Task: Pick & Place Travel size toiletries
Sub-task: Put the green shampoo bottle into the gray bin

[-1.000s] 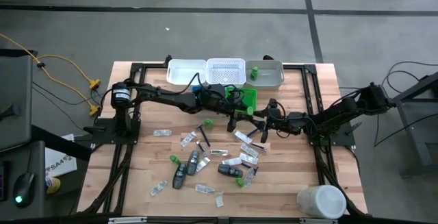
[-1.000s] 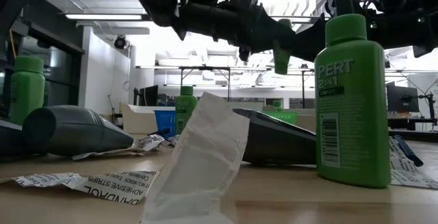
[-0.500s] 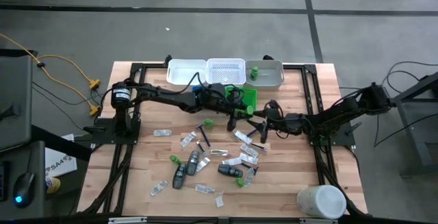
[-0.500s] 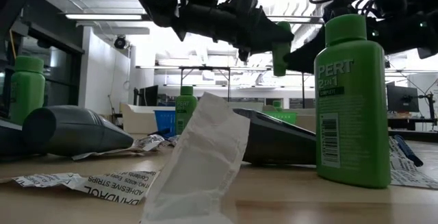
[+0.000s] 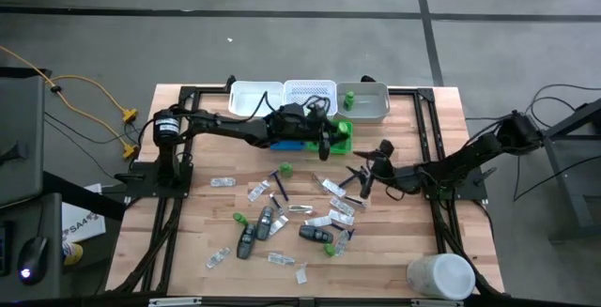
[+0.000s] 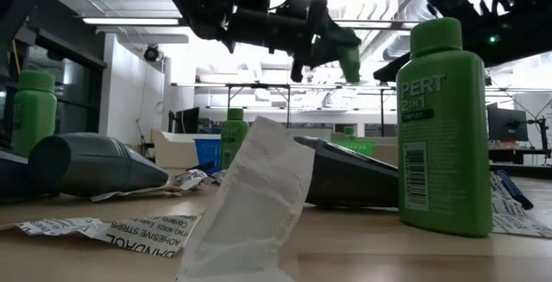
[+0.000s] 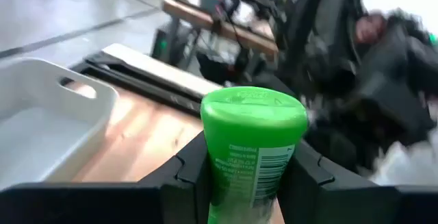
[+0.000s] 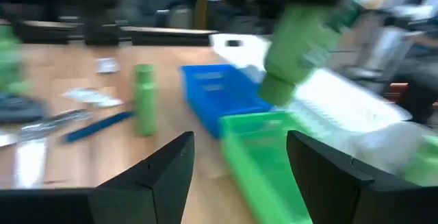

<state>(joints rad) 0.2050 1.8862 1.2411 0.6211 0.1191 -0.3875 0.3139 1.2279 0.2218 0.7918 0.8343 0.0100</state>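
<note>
A: While the left gripper [image 5: 326,145] sits over the green tray [image 5: 342,136], what's it got?

B: Small green bottle [image 7: 252,148], clamped between both fingers [image 7: 191,176], base end toward the wrist camera. In the low view the same bottle [image 6: 349,60] hangs from the gripper well above the table.

A: Right gripper?

B: Right gripper [image 5: 367,170] is at about 4 o'clock from the left one, just off the green tray, fingers [image 8: 157,176] spread wide with nothing between them.

A: Trays?

B: White tray [image 5: 254,99], meshed white tray [image 5: 309,94] and a pale one [image 5: 374,105] in a row at the table's 12 o'clock edge. The pale one has a green bottle [image 5: 347,99] in it. Blue tray [image 5: 287,144] is beside the green one, partly under the left arm.

A: Rest of the toiletries?

B: Scattered mid-table toward 6 o'clock: clear packets [image 5: 222,182], dark grey pieces [image 5: 246,242], another green bottle [image 5: 284,169] standing near the blue tray.

A: Anything else?

B: Big white container [image 5: 439,276] at the 5 o'clock corner.
</note>
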